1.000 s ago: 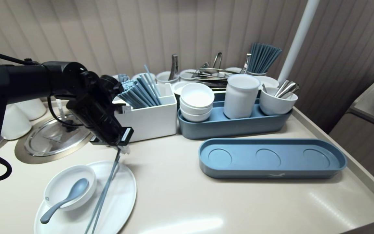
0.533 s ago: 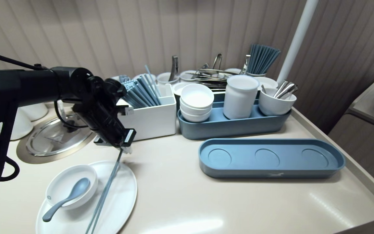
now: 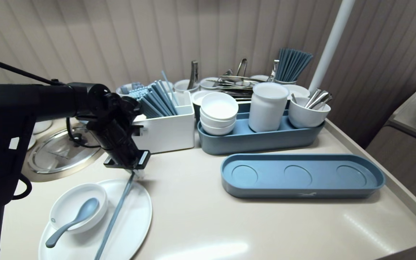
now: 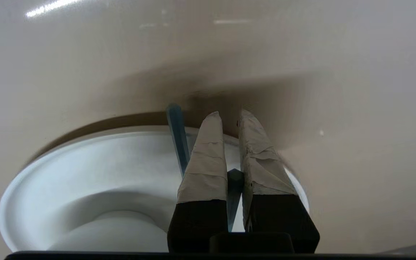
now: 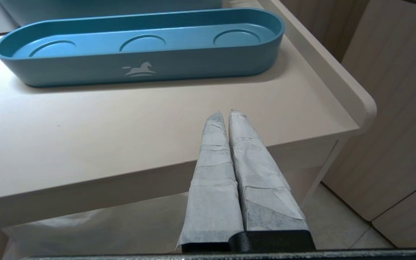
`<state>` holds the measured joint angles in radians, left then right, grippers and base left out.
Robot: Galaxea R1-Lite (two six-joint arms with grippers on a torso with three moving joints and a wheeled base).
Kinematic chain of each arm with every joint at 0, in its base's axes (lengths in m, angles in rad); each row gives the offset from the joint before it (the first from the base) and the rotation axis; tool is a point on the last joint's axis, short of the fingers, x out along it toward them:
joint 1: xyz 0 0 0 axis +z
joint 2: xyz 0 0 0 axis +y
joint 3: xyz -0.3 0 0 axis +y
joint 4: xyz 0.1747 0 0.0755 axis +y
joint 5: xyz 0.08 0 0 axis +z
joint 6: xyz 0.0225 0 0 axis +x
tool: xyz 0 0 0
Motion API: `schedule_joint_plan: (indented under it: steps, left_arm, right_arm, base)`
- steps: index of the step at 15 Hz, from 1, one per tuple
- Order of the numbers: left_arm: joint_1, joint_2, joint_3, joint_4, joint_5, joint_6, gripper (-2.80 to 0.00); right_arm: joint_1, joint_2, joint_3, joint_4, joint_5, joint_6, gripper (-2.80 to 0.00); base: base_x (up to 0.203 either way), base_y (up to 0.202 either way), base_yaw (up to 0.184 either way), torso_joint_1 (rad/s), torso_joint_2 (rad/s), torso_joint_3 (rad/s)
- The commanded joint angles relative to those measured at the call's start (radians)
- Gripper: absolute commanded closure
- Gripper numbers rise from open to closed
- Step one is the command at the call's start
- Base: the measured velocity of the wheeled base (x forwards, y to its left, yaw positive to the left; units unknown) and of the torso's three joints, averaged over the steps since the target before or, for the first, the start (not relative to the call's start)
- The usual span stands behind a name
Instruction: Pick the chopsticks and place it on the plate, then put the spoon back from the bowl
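Note:
My left gripper (image 3: 136, 172) points down over the far rim of a white oval plate (image 3: 135, 224) and is shut on a grey-blue chopstick (image 4: 234, 180). The chopstick (image 3: 116, 213) slants from the fingers down across the plate toward the near edge. In the left wrist view a second grey-blue chopstick (image 4: 177, 137) lies just outside the fingers (image 4: 208, 159), its end over the plate's rim (image 4: 85, 137). On the plate's left side stands a small white bowl (image 3: 67, 204) with a grey-blue spoon (image 3: 81, 215) in it. My right gripper (image 5: 226, 112) is shut and empty beyond the table's near right corner.
A white box (image 3: 164, 131) full of chopsticks stands behind the left gripper. A round metal lid (image 3: 61, 153) lies to its left. A blue caddy (image 3: 258, 142) holds stacked bowls, a jar and a cup. An empty blue tray (image 3: 302, 177) lies at mid-right.
My left gripper has sunk a little toward the plate's far rim, still shut on the chopstick, which now lies flatter. The right arm has not moved.

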<state>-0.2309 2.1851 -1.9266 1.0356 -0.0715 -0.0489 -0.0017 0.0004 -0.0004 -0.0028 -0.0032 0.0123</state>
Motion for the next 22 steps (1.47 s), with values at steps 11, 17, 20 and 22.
schedule_joint_plan:
  steps: [11,17,20,22]
  left_arm:
    - [-0.007,-0.050,0.000,0.020,-0.007,-0.003,-2.80]
    - [-0.028,-0.156,-0.001,0.020,-0.033,-0.003,0.00]
    - [-0.051,-0.212,0.013,0.058,-0.089,-0.011,0.00]
    - [-0.053,-0.250,0.036,0.068,-0.111,-0.012,0.00]
  right_arm:
    - [0.000,0.000,0.000,0.000,0.000,0.000,0.00]
    - [0.000,0.000,-0.001,0.000,0.000,0.000,0.00]
    - [0.000,0.000,0.000,0.000,0.000,0.000,0.00]
    - [0.000,0.001,-0.001,0.000,0.000,0.000,0.00]
  base:
    - [0.000,0.000,0.000,0.000,0.00,0.000]
    - [0.000,0.000,0.000,0.000,0.00,0.000]
    - [0.000,0.000,0.000,0.000,0.00,0.000]
    - [0.000,0.000,0.000,0.000,0.00,0.000]
